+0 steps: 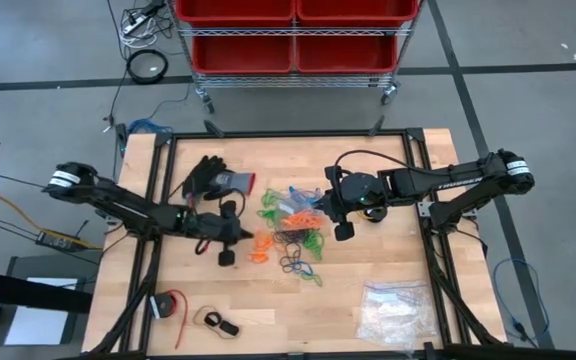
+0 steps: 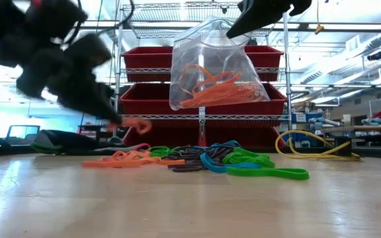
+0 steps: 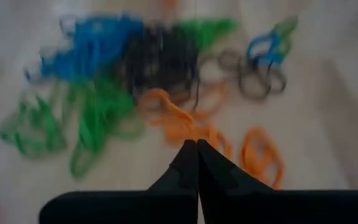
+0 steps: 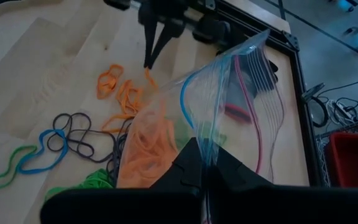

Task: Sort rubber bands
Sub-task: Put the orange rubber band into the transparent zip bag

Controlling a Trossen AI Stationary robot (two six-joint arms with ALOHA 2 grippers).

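The left tool [image 1: 230, 240] sits low at the left edge of the heap of rubber bands [image 1: 293, 225], which lies near the middle of the worktop [image 1: 388, 270]. Its fingers are pressed together, and the wrist view suggests they pinch an orange band [image 3: 188, 127] at the very tips, though blur makes the hold itself hard to confirm. What the next move turns on is the clear plastic bag [image 2: 210, 66]: it hangs from the right tool [image 2: 247, 20], clamped at its upper edge, above the far right part of the heap, so the bag lies to the right of the left tool and higher. The bag's mouth [image 4: 229, 68] gapes toward the left tool, and its long axis hangs roughly downward. The left arm is clearly the nearer one to the loose orange bands [image 1: 261, 247], which trail out on the heap's left side.

The bands are thin, floppy elastic loops in orange, green, blue and black, tangled and overlapping. The bag is soft, glossy film with a zip-type rim, already holding a clump of orange loops. The worktop is pale, smooth wood.
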